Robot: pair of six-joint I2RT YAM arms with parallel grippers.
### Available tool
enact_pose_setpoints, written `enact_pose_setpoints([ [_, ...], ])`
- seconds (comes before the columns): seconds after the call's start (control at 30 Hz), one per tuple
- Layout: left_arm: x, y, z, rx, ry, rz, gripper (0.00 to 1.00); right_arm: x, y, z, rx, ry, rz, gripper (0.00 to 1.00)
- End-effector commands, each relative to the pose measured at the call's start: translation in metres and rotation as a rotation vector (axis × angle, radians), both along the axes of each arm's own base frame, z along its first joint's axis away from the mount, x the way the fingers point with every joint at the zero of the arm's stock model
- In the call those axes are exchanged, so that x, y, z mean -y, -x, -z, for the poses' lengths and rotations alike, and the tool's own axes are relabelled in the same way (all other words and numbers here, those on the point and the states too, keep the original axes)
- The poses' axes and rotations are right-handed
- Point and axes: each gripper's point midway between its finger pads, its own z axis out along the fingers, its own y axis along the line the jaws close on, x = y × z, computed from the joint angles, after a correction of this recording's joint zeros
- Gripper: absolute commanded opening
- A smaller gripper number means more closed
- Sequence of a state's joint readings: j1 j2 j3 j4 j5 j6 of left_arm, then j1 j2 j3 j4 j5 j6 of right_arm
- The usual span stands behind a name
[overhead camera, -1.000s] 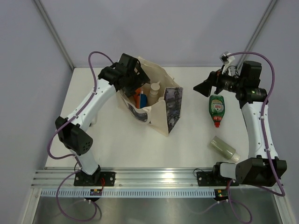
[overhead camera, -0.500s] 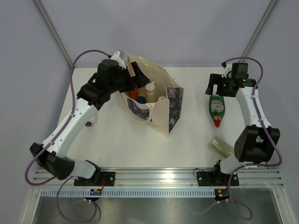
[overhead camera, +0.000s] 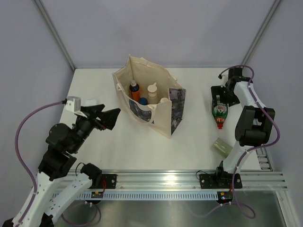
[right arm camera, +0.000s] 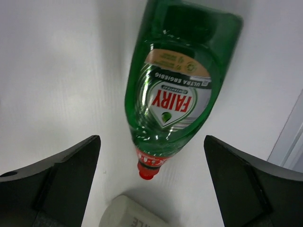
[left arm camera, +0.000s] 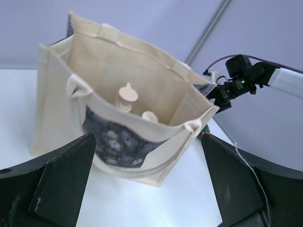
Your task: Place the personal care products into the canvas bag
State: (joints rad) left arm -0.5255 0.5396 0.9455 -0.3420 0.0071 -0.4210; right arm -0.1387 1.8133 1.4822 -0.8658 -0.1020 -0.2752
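Note:
The cream canvas bag (overhead camera: 161,116) stands open at the table's middle back; it fills the left wrist view (left arm camera: 118,61). Inside it stand an orange spray bottle (overhead camera: 135,92), a beige bottle (overhead camera: 152,91) (left arm camera: 127,93) and another pale cap (overhead camera: 163,100) (left arm camera: 150,116). The green red-capped bottle (overhead camera: 220,111) (right arm camera: 175,85) lies on the table at the right, cap toward me. A sage-green bottle (overhead camera: 221,146) (right arm camera: 130,213) lies nearer. My right gripper (overhead camera: 219,94) (right arm camera: 151,142) is open above the green bottle, its fingers over the bottle's body. My left gripper (overhead camera: 110,118) (left arm camera: 148,156) is open and empty, left of the bag.
The white table's right edge (overhead camera: 258,142) runs close beside the two loose bottles. Grey walls and slanted frame poles (overhead camera: 54,33) stand behind. The right arm (left arm camera: 246,75) shows behind the bag in the left wrist view.
My left arm has pulled back out of the bag toward the near left, empty. My right gripper has swung over the green bottle and points down at it.

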Motion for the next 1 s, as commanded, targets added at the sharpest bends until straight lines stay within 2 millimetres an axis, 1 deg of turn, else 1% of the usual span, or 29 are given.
enact_pose_setpoints([
  [0.0, -0.020, 0.001, 0.029, -0.030, 0.041, -0.103, 0.99, 0.033, -0.022, 0.010, 0.050, 0.141, 0.134, 0.99],
  [0.03, -0.024, 0.003, 0.035, -0.037, 0.053, -0.119, 0.99, 0.036, -0.025, 0.016, 0.048, 0.147, 0.161, 0.99],
  [0.07, -0.033, 0.015, 0.047, -0.045, 0.093, -0.133, 0.99, 0.037, -0.030, 0.025, 0.042, 0.177, 0.176, 1.00],
  [0.1, -0.031, 0.013, 0.054, -0.063, 0.096, -0.133, 0.99, 0.037, -0.031, 0.025, 0.042, 0.177, 0.178, 1.00],
  [0.17, -0.035, 0.016, 0.063, -0.084, 0.108, -0.145, 0.99, 0.036, -0.032, 0.032, 0.035, 0.178, 0.183, 0.99],
  [0.2, -0.037, 0.019, 0.064, -0.079, 0.124, -0.150, 0.99, 0.034, -0.033, 0.034, 0.035, 0.169, 0.184, 1.00],
  [0.23, -0.037, 0.018, 0.072, -0.099, 0.127, -0.154, 0.99, 0.032, -0.034, 0.039, 0.024, 0.159, 0.184, 0.99],
  [0.3, -0.037, 0.018, 0.077, -0.107, 0.137, -0.156, 0.99, 0.028, -0.036, 0.042, 0.012, 0.157, 0.178, 1.00],
  [0.33, -0.036, 0.017, 0.083, -0.121, 0.140, -0.157, 0.99, 0.028, -0.035, 0.049, -0.009, 0.159, 0.187, 0.99],
  [0.4, -0.034, 0.016, 0.087, -0.129, 0.144, -0.154, 0.99, 0.028, -0.038, 0.053, -0.019, 0.153, 0.193, 1.00],
  [0.43, -0.032, 0.015, 0.091, -0.139, 0.144, -0.150, 0.99, 0.026, -0.037, 0.059, -0.041, 0.145, 0.188, 1.00],
  [0.47, -0.031, 0.014, 0.091, -0.137, 0.145, -0.147, 0.99, 0.023, -0.038, 0.061, -0.046, 0.135, 0.181, 1.00],
  [0.53, -0.028, 0.012, 0.093, -0.143, 0.146, -0.141, 0.99, 0.022, -0.033, 0.071, -0.093, 0.139, 0.171, 0.99],
  [0.57, -0.027, 0.011, 0.094, -0.147, 0.142, -0.138, 0.99, 0.022, -0.036, 0.072, -0.096, 0.136, 0.170, 0.99],
  [0.6, -0.027, 0.010, 0.095, -0.150, 0.142, -0.137, 0.99, 0.021, -0.033, 0.080, -0.124, 0.134, 0.166, 0.99],
  [0.63, -0.025, 0.009, 0.096, -0.154, 0.139, -0.133, 0.99, 0.018, -0.029, 0.082, -0.150, 0.115, 0.157, 1.00],
  [0.67, -0.024, 0.008, 0.095, -0.152, 0.140, -0.130, 0.99, 0.014, -0.031, 0.080, -0.148, 0.091, 0.149, 1.00],
  [0.73, -0.022, 0.007, 0.095, -0.153, 0.145, -0.123, 0.99, 0.007, -0.029, 0.080, -0.163, 0.055, 0.134, 1.00],
  [0.77, -0.021, 0.006, 0.096, -0.157, 0.144, -0.120, 0.99, 0.007, -0.030, 0.079, -0.165, 0.052, 0.131, 1.00],
  [0.83, -0.019, 0.005, 0.097, -0.157, 0.151, -0.115, 0.99, 0.007, -0.026, 0.082, -0.195, 0.051, 0.109, 0.98],
  [0.87, -0.019, 0.005, 0.097, -0.157, 0.153, -0.115, 0.99, 0.007, -0.028, 0.080, -0.193, 0.051, 0.103, 0.98],
  [0.93, -0.018, 0.005, 0.098, -0.156, 0.159, -0.111, 0.99, 0.007, -0.023, 0.084, -0.234, 0.057, 0.082, 0.96],
  [0.97, -0.018, 0.004, 0.098, -0.155, 0.160, -0.111, 0.99, 0.007, -0.027, 0.080, -0.228, 0.057, 0.072, 0.95],
])
